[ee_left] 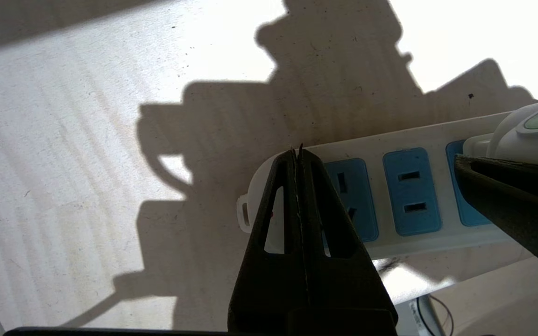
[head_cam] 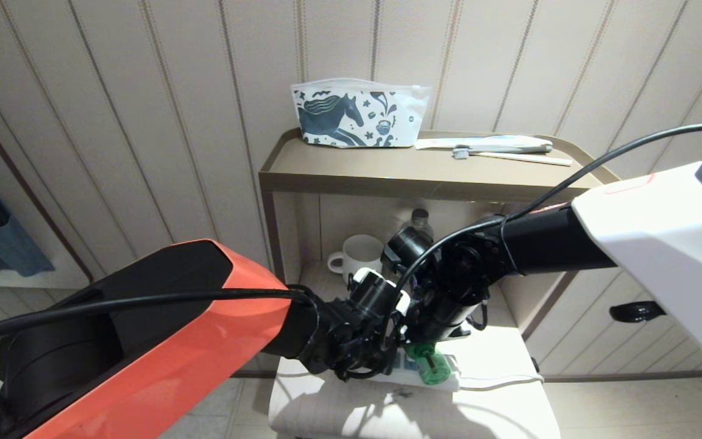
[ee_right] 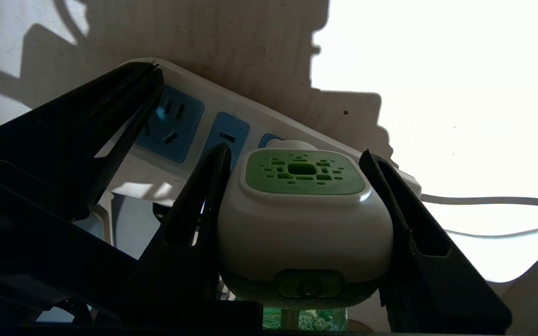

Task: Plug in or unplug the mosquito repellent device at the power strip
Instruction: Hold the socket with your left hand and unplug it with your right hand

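While my right gripper (ee_right: pixel 297 233) is clamped on the device (ee_right: pixel 304 219), which sits at the strip's (ee_left: pixel 418 140) end socket, my left gripper (ee_left: pixel 299 154), fingers pressed together, bears down on the strip's other end. I can't tell whether the prongs are seated. If I pull or push at a tilt, the prongs could bind and drag the strip along the seat (head_cam: pixel 339 408). If my left tip slips off, nothing holds it down.
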Controlling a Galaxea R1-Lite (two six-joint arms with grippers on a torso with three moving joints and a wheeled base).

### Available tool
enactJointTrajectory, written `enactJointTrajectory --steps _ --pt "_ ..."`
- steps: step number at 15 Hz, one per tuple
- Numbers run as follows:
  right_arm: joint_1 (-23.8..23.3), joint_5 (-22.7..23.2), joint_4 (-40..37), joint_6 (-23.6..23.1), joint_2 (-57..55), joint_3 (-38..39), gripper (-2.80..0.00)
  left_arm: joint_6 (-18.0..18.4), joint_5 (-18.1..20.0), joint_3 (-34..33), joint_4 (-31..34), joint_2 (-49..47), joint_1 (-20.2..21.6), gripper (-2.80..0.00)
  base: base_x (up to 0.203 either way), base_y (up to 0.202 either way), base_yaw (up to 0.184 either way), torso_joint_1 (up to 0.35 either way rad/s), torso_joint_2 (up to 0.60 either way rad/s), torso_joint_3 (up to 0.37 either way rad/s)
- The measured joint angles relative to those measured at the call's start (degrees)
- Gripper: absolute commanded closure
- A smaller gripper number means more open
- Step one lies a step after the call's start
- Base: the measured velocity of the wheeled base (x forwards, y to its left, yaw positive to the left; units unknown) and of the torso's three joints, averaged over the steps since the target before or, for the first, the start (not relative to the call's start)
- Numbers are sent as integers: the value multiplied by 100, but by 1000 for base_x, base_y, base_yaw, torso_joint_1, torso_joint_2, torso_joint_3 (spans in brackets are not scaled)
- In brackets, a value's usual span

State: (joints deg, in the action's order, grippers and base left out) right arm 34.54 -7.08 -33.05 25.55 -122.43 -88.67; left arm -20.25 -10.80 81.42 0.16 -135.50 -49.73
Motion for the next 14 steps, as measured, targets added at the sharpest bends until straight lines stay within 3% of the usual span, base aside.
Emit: enactJointTrajectory --steps 5,9,14 --pt "26 -5 95 0 -1 206 0 4 -6 44 9 -4 -2 0 0 0 0 0 0 0" --pt "71 -428 457 -6 -103 176 0 -76 -44 -6 33 132 17 0 0 0 0 0 0 0" --pt "74 -499 568 -6 -229 108 0 -157 -48 -113 52 324 9 0 0 0 0 0 0 0"
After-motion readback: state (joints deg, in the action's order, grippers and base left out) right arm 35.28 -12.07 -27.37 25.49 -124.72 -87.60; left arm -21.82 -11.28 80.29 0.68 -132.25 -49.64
